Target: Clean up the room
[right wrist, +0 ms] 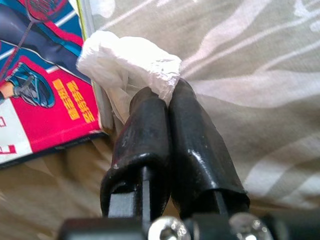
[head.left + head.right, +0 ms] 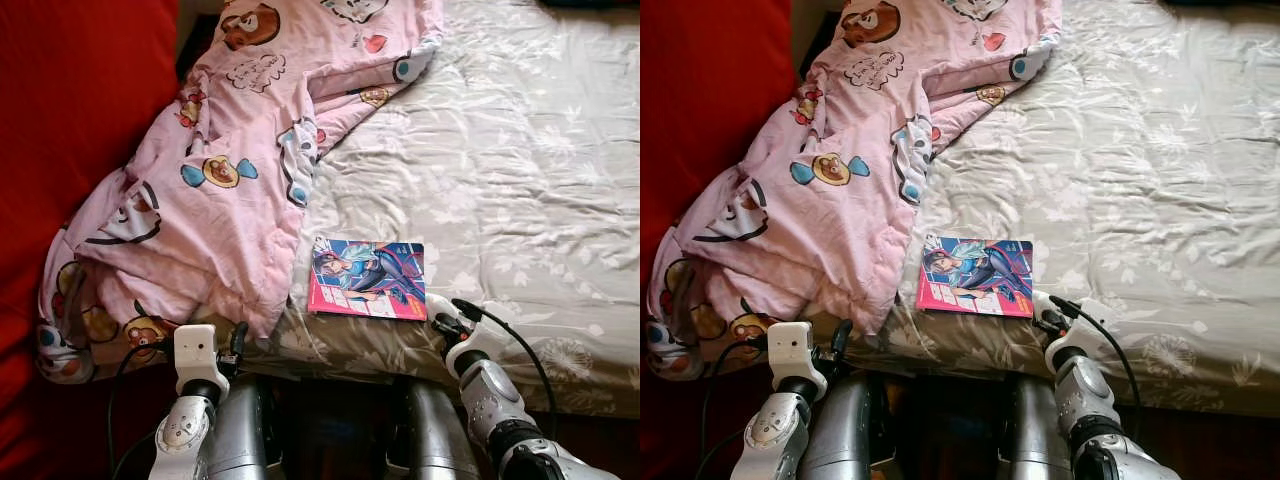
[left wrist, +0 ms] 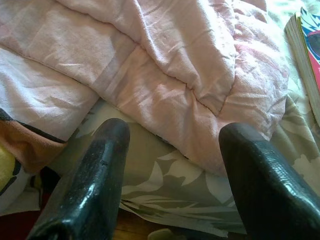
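A crumpled white tissue (image 1: 127, 62) is pinched between the two black fingers of my right gripper (image 1: 165, 100), which is shut on it at the bed's near edge. It lies right beside the corner of a comic book (image 2: 368, 277) with a blue and pink cover, flat on the grey floral sheet (image 2: 500, 180). A pink cartoon-print blanket (image 2: 240, 150) is heaped over the bed's left side. My left gripper (image 3: 172, 165) is open, its fingers (image 3: 90, 185) pointing at the blanket's hanging fold at the bed's edge.
A red surface (image 2: 70, 120) rises to the left of the bed. The bed's near edge (image 2: 400, 365) runs just in front of my arms, with dark floor below it. The comic book's page edge (image 3: 305, 55) is to one side of the left fingers.
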`<state>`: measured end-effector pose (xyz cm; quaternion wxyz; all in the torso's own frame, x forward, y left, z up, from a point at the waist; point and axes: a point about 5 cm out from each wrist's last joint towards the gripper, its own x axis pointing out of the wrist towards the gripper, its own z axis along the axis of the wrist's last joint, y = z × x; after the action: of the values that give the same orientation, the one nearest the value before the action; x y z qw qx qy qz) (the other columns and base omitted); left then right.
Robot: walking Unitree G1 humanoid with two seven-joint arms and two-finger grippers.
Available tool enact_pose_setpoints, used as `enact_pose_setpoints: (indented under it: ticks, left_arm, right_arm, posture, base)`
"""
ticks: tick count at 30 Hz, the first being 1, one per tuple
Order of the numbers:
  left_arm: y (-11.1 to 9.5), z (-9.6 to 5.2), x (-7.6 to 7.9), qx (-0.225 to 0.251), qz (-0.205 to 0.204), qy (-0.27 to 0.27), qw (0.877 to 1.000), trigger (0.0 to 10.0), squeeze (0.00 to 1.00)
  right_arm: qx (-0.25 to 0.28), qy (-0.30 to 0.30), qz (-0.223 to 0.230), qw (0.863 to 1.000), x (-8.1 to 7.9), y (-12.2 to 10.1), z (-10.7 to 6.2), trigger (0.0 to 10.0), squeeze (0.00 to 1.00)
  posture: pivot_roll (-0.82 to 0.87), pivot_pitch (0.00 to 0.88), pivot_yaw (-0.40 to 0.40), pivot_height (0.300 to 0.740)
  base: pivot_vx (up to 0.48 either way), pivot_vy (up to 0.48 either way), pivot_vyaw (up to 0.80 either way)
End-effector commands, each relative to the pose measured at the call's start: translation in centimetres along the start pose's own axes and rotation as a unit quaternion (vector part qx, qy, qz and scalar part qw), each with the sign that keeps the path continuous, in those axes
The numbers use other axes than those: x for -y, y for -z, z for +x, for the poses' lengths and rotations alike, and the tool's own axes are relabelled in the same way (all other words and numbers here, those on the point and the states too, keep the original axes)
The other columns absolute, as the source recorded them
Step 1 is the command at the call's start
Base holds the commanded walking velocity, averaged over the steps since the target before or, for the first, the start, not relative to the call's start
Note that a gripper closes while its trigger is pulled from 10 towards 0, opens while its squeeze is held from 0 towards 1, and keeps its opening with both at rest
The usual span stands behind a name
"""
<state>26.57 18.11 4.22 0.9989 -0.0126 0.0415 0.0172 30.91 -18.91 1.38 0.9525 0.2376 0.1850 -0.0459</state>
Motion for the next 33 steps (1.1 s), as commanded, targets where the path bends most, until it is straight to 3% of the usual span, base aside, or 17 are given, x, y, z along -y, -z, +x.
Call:
enact_pose_setpoints:
  ticks: [1,7,13,17,22,23,26,29,30,33]
  left_arm:
    - [1.0,-0.7,0.0,-0.020,0.005,-0.001,1.000,10.0,0.00]
    - [1.5,-1.0,-0.6,-0.029,0.011,-0.012,0.999,10.0,0.00]
    - [2.9,-2.6,-2.1,-0.053,0.018,-0.032,0.998,10.0,0.00]
    - [3.7,-3.4,-2.5,-0.070,0.016,-0.038,0.997,10.0,0.00]
    - [4.6,-4.3,-2.4,-0.087,0.017,-0.037,0.995,10.0,0.00]
    - [5.2,-4.9,-2.6,-0.098,0.017,-0.039,0.994,10.0,0.00]
    - [5.9,-5.5,-2.8,-0.112,0.014,-0.042,0.993,10.0,0.00]
    - [7.3,-6.3,-2.9,-0.145,0.007,-0.046,0.988,10.0,0.00]
    - [8.3,-6.7,-2.9,-0.171,0.006,-0.045,0.984,10.0,0.00]
    - [9.2,-6.6,-2.6,-0.202,0.006,-0.034,0.979,10.0,0.00]
  right_arm:
    - [-0.011,0.014,0.002,1.000,1.0,0.9,-0.6,0.0,0.00]
    - [0.036,0.021,-0.010,0.999,1.4,-0.1,-0.8,0.0,0.00]
    - [0.130,0.010,-0.047,0.990,1.5,-1.9,-1.5,0.0,0.00]
    - [0.153,-0.005,-0.063,0.986,1.6,-1.7,-2.4,0.0,0.00]
    - [0.163,-0.017,-0.087,0.983,1.6,-1.2,-3.6,0.0,0.00]
    - [0.168,-0.024,-0.112,0.979,1.6,-1.0,-4.6,0.0,0.00]
    - [0.170,-0.019,-0.118,0.978,1.9,-0.8,-5.5,0.0,0.00]
    - [0.138,-0.018,-0.124,0.983,2.5,0.7,-6.3,0.4,0.00]
    - [0.094,-0.009,-0.128,0.987,3.4,2.7,-6.4,10.0,0.00]
    - [0.033,0.031,-0.134,0.990,4.6,4.9,-6.2,10.0,0.00]
  posture:
    - [0.00,0.286,0.018,0.599]
    - [-0.02,0.259,0.023,0.599]
    - [-0.03,0.225,0.024,0.599]
    - [-0.04,0.196,0.022,0.599]
    - [-0.05,0.166,0.018,0.599]
    - [-0.05,0.153,0.017,0.599]
    - [-0.06,0.139,0.016,0.599]
    - [-0.07,0.117,0.018,0.599]
    - [-0.07,0.103,0.022,0.599]
    - [-0.07,0.075,0.025,0.599]
  base:
    - [0.000,0.000,0.00]
    - [0.000,0.000,0.00]
    - [0.000,0.000,0.00]
    - [0.000,0.000,0.00]
    - [0.000,0.000,0.00]
    - [0.000,0.000,0.00]
    - [0.000,0.000,0.00]
    - [0.000,0.000,0.00]
    - [0.000,0.000,0.00]
    - [0.000,0.000,0.00]
